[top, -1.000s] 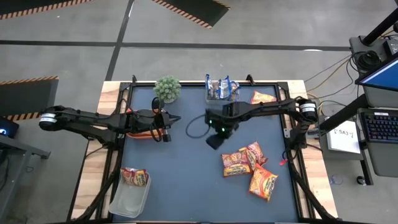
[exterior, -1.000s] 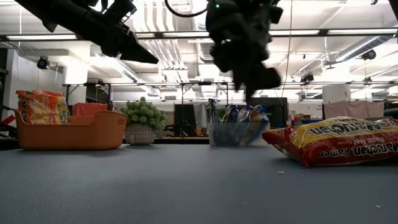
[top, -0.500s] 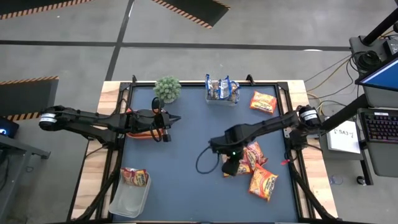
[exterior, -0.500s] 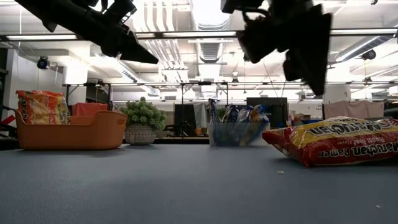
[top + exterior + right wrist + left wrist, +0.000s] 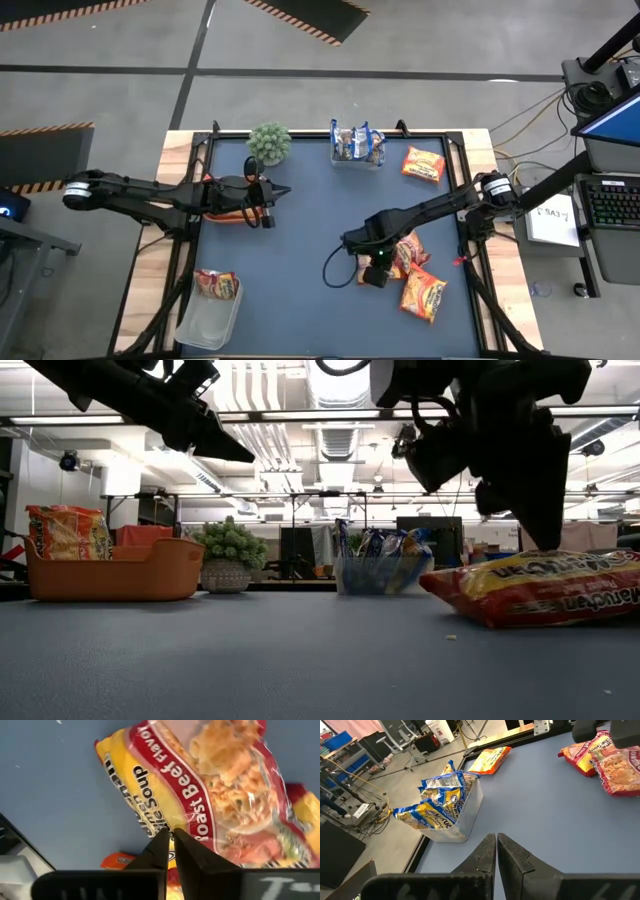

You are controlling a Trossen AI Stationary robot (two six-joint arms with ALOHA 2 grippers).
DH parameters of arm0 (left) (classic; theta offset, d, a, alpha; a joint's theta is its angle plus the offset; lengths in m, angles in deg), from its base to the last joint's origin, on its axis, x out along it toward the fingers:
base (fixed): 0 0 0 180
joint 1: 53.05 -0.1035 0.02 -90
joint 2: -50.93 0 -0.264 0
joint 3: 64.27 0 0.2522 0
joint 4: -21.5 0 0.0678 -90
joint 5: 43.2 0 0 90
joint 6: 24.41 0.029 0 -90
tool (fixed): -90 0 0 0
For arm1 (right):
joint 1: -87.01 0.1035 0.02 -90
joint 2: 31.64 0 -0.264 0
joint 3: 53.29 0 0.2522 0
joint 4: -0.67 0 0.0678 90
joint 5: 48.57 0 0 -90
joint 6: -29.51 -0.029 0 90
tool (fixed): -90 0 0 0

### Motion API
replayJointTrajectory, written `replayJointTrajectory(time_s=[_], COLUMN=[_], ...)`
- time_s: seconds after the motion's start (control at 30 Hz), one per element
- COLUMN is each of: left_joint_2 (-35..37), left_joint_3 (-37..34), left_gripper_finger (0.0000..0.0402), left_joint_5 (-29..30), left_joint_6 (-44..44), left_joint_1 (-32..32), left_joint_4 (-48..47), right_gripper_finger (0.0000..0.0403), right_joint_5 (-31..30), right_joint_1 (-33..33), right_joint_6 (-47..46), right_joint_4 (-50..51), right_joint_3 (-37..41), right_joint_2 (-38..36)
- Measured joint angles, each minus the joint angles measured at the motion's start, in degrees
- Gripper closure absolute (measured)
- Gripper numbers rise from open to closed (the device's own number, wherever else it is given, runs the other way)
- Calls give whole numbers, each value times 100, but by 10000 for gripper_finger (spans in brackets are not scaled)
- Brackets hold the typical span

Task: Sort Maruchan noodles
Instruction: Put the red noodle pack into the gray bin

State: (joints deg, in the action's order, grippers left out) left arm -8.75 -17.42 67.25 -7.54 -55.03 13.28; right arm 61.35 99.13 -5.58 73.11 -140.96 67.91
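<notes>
Red packets (image 5: 410,268) (three clustered), right pincer (image 5: 374,274) above, fingers together

You are seeing the right pincer (image 5: 374,270) covering part of the red packet (image 5: 392,258) beneath it.

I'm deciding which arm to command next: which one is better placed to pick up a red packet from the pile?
Right. The right gripper hovers directly over the red packets, fingers shut; the left gripper waits across the table.
</notes>
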Motion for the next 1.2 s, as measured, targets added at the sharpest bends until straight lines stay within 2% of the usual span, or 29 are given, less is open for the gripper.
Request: replayJointTrajectory(time_s=[0.1, 0.2, 0.23, 0.33, 0.4, 0.63, 0.83, 0.93, 1.2], left_joint_2=[0, 0, 0, 0, 0, 0, -47, -214, -1093], left_joint_3=[-2, -2, -1, -2, -2, -1, -2, -2, -2], left_gripper_finger=[402, 402, 402, 402, 402, 402, 402, 402, 402], left_joint_5=[0, 0, 0, 0, 0, -61, -857, -1054, -1208], left_joint_6=[0, -1, -2, -41, -94, -435, -959, -1359, -2241], left_joint_1=[1, 2, 2, 2, 2, 2, 2, 7, 221], left_joint_4=[1, 8, 24, 60, 72, 90, 125, 136, 347], right_gripper_finger=[392, 394, 394, 394, 394, 394, 394, 394, 394], right_joint_5=[-99, -469, -746, -2110, -2570, -2404, -2480, -2636, -3106], right_joint_1=[0, -3, -12, -26, -50, -90, -88, -90, -105], right_joint_6=[42, 92, 128, 82, 188, 524, 765, 887, 690], right_joint_4=[-365, -1157, -1472, -2146, -2122, -1952, -2186, -2777, -5135], right_joint_3=[46, 80, 90, 78, -12, -40, 423, 925, 2551], right_joint_2=[0, 0, 0, 0, -11, -267, -599, -797, -1257])
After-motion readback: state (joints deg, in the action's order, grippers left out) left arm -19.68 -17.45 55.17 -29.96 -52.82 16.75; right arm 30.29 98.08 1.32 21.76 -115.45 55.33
